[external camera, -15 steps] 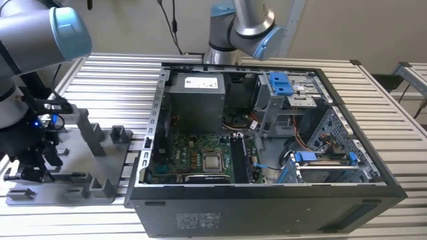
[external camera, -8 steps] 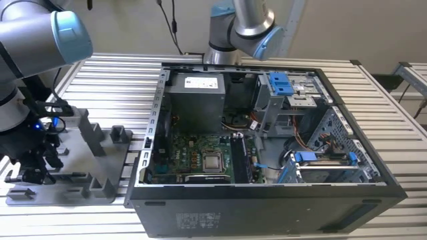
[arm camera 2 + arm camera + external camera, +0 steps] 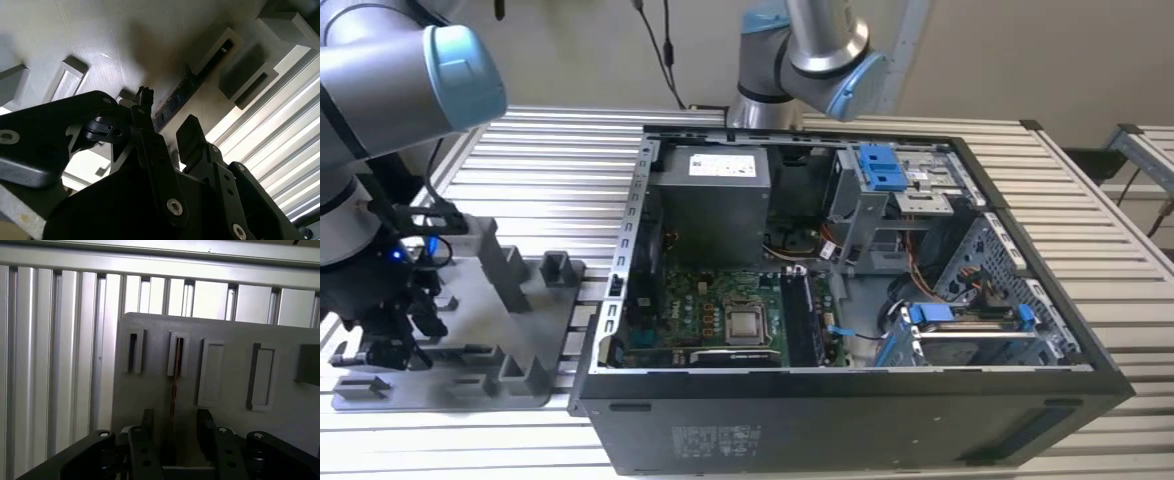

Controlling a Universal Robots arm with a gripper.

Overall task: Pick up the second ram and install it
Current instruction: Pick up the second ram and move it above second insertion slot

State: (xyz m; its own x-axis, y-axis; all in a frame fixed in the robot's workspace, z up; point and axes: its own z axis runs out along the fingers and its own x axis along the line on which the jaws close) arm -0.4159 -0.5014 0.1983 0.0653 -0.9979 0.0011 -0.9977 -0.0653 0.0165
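Note:
The second ram (image 3: 192, 82) is a thin dark strip standing on edge in a slot of the grey tray (image 3: 75, 30). In the first wrist view the second ram (image 3: 173, 382) shows edge-on as a narrow line. My gripper (image 3: 175, 422) is open, with one black finger on each side of the strip and a gap to it on both sides. In the second wrist view the gripper (image 3: 167, 117) straddles the strip's near end. In the exterior view the gripper (image 3: 387, 345) hangs low over the tray (image 3: 480, 375) at that view's left.
An open computer case (image 3: 1067, 330) lies on the slatted metal table (image 3: 547, 140), with the green motherboard (image 3: 707, 310), long black sockets (image 3: 801, 320) and grey power-supply box (image 3: 714, 200) inside. Upright pegs (image 3: 500, 260) rise from the tray. A second arm (image 3: 801, 60) stands behind the case.

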